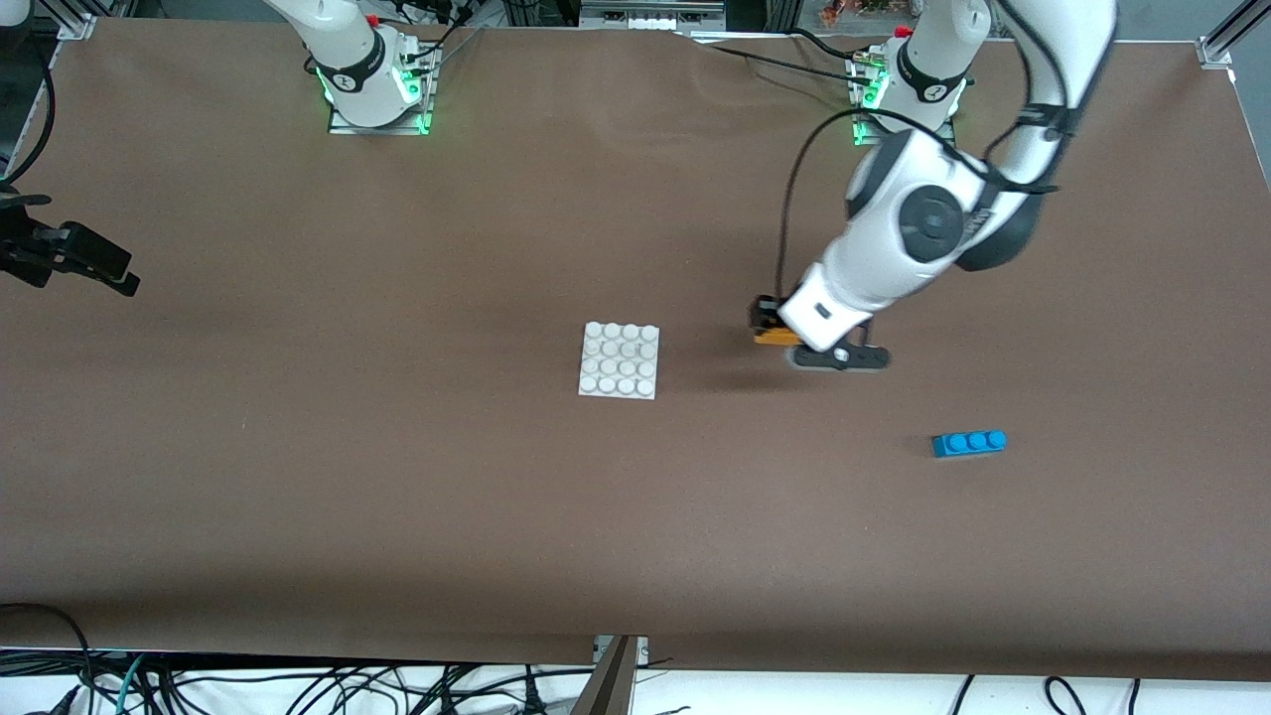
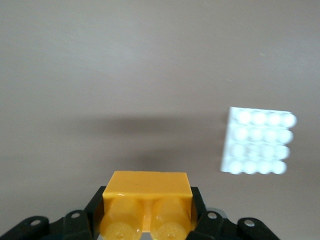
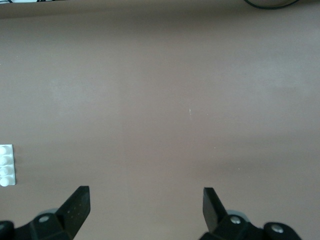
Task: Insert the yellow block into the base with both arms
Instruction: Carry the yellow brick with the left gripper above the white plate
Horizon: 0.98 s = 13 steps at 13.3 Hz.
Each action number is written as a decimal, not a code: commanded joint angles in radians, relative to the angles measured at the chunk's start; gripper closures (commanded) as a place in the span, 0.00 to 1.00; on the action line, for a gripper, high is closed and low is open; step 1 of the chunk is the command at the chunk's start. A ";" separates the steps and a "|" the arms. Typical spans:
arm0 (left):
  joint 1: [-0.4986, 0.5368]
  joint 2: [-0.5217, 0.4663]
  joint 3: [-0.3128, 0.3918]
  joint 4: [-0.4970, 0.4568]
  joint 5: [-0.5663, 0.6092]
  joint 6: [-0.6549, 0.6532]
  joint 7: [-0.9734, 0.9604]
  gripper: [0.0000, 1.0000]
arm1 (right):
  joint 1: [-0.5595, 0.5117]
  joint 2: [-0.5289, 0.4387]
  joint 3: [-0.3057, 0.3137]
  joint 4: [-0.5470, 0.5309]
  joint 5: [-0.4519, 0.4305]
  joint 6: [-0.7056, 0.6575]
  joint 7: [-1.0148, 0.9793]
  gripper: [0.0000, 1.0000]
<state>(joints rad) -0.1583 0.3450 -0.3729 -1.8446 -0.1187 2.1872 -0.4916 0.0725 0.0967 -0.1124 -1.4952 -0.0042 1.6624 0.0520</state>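
Observation:
The white studded base (image 1: 619, 360) lies flat mid-table. It also shows in the left wrist view (image 2: 257, 141) and at the edge of the right wrist view (image 3: 6, 165). My left gripper (image 1: 767, 324) is shut on the yellow block (image 1: 776, 338) and holds it well above the table, beside the base toward the left arm's end. In the left wrist view the block (image 2: 147, 187) sits between the black fingers of the left gripper (image 2: 146, 210), with its two studs facing the camera. My right gripper (image 1: 74, 260) waits at the right arm's end of the table, open and empty (image 3: 145, 192).
A blue three-stud brick (image 1: 969, 443) lies on the table toward the left arm's end, nearer to the front camera than the left gripper. Brown table surface surrounds the base. Cables hang along the table's front edge.

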 commanded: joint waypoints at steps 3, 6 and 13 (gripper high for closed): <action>-0.157 0.123 0.020 0.079 0.025 0.098 -0.204 1.00 | 0.003 -0.003 0.003 0.006 -0.014 -0.009 -0.014 0.00; -0.265 0.242 0.020 0.252 0.138 0.089 -0.409 1.00 | 0.003 -0.003 0.003 0.004 -0.014 -0.009 -0.014 0.00; -0.389 0.410 0.077 0.407 0.287 0.072 -0.521 1.00 | 0.003 -0.003 0.003 0.006 -0.013 -0.009 -0.012 0.00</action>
<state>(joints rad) -0.5136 0.7028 -0.3341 -1.5296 0.1371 2.2950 -1.0005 0.0750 0.0967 -0.1119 -1.4952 -0.0049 1.6624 0.0520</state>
